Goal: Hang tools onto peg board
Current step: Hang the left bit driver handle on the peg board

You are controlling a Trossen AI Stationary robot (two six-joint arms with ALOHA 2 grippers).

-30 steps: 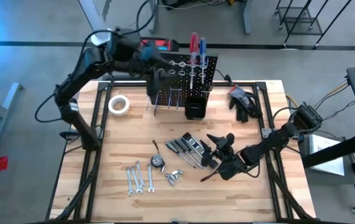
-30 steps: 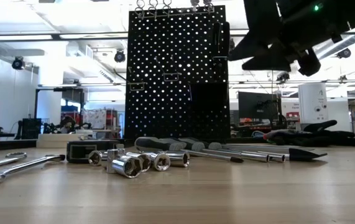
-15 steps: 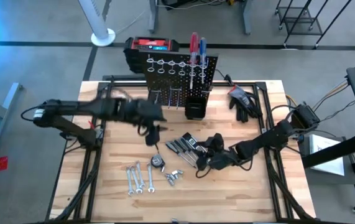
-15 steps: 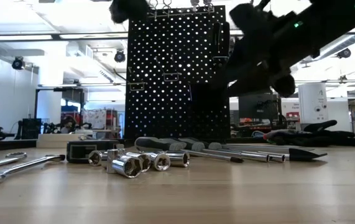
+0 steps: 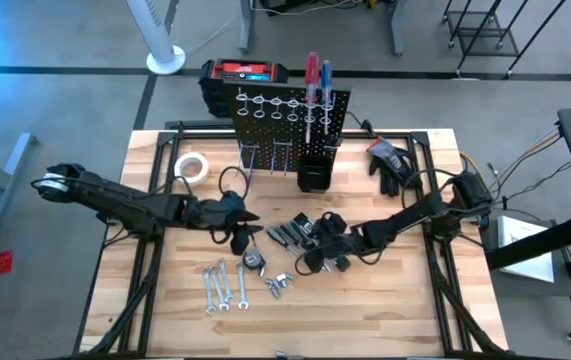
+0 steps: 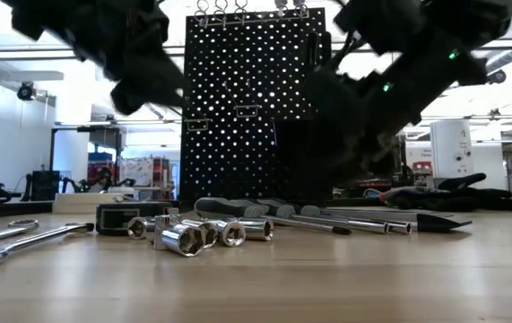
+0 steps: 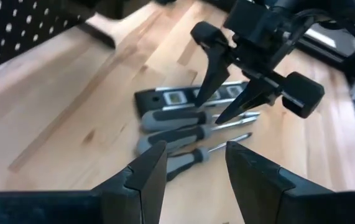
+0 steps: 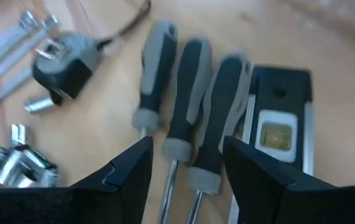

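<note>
Both pincers, left pincer [image 7: 193,165] and right pincer [image 8: 186,158], parted, empty, above screwdrivers [image 8: 189,118].

A black perforated metal peg board [image 5: 290,115] is seen at upper centre of the high view — red and blue screwdriver handles [image 5: 318,72] on top; grey-and-black handled screwdrivers [image 8: 189,106] are laid on pale striped wood [image 5: 385,300].

- Bare wooden table top [image 5: 365,300] lies open, well in front of the black upright perforated peg board [image 5: 290,118].
- A row of grey-and-black-handled screwdrivers [image 5: 290,235] crowds the middle in front of it.
- Silver wrenches [image 5: 223,285] block the front-left.
- Black gloves [image 5: 390,162] sit beside its right edge; a white tape roll [image 5: 191,167] to its left.
</note>
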